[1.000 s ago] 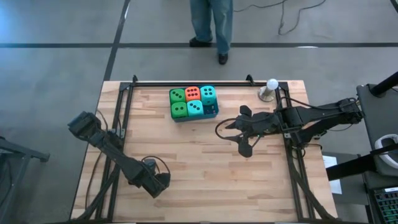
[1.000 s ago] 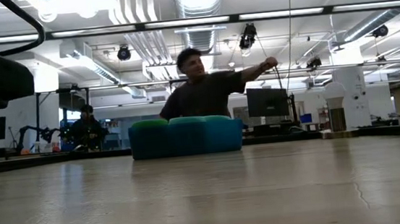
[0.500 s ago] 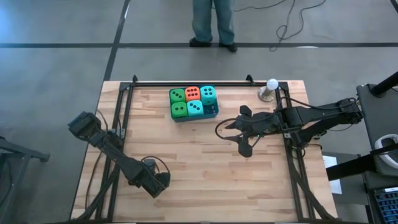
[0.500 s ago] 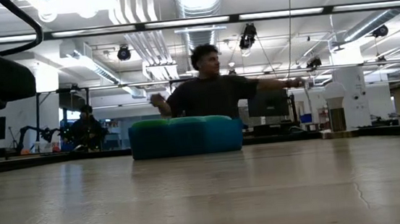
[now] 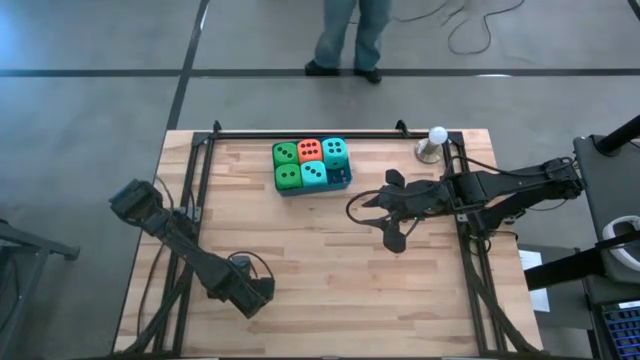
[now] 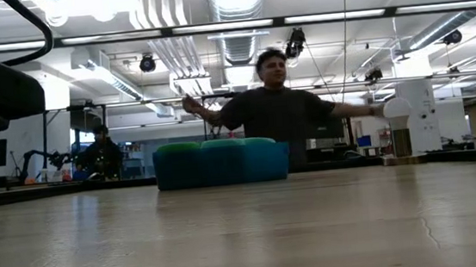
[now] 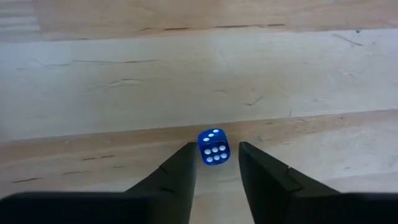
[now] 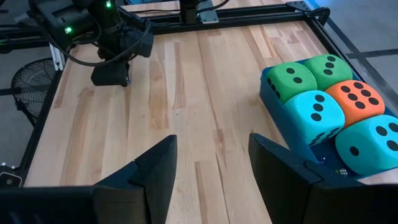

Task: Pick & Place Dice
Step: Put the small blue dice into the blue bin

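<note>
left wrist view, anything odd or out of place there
Yes: a tiny blue die with white pips lies alone on the table between the left gripper fingers, unlike the five big dice packed in the blue tray.

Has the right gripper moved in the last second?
No. The right gripper sits at the same spot beside the blue tray in the high view.
</note>
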`<state>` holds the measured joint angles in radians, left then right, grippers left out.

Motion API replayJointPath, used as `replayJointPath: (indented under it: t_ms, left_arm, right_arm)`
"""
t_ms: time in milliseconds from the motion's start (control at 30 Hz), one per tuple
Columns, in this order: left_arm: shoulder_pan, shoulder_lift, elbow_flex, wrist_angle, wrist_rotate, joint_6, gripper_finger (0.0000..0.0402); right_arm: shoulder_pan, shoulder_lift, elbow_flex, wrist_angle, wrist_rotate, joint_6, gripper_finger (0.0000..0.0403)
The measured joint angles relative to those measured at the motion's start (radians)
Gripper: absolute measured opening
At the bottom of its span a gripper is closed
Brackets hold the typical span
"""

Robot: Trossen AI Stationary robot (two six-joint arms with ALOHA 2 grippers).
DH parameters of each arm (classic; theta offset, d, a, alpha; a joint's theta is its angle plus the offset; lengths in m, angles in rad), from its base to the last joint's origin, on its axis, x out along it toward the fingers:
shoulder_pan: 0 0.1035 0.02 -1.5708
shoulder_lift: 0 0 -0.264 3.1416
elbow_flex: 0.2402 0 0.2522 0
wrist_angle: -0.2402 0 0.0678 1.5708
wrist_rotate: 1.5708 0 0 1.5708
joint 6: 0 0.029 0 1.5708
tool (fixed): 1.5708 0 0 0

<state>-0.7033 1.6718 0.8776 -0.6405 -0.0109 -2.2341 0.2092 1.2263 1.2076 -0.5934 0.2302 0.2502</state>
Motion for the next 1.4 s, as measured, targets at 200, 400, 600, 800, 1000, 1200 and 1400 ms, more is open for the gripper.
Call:
replayJointPath:
  t_ms: [200,400,600,800,1000,1200,1400]
  left_arm:
    - [0.0,0.0,0.0,-0.001,0.003,0.0,0.01]
    - [0.0,0.0,0.0,-0.003,0.004,0.0,0.0075]
    - [0.0,-0.001,0.0,-0.004,0.004,0.0,0.0059]
    - [0.0,-0.001,0.001,-0.005,0.004,0.005,0.0058]
    - [0.0,-0.007,0.001,-0.01,0.004,0.005,0.0057]
    - [0.0,-0.035,0.001,-0.015,0.004,0.008,0.0056]
    - [0.0,-0.09,0.001,-0.018,-0.018,0.012,0.0056]
  right_arm:
    - [0.0,0.0,0.0,0.0,0.0,0.0,0.0194]
    - [0.0,0.0,0.0,0.0,0.0,0.0,0.0194]
    - [0.0,0.0,0.0,0.0,0.0,0.0,0.0194]
    - [0.0,0.0,0.0,0.0,0.0,0.0,0.0194]
    - [0.0,0.0,0.0,0.0,0.0,0.0,0.0194]
    - [0.0,0.0,0.0,0.0,0.0,0.0,0.0194]
    - [0.0,0.0,0.0,0.0,0.0,0.004,0.0194]
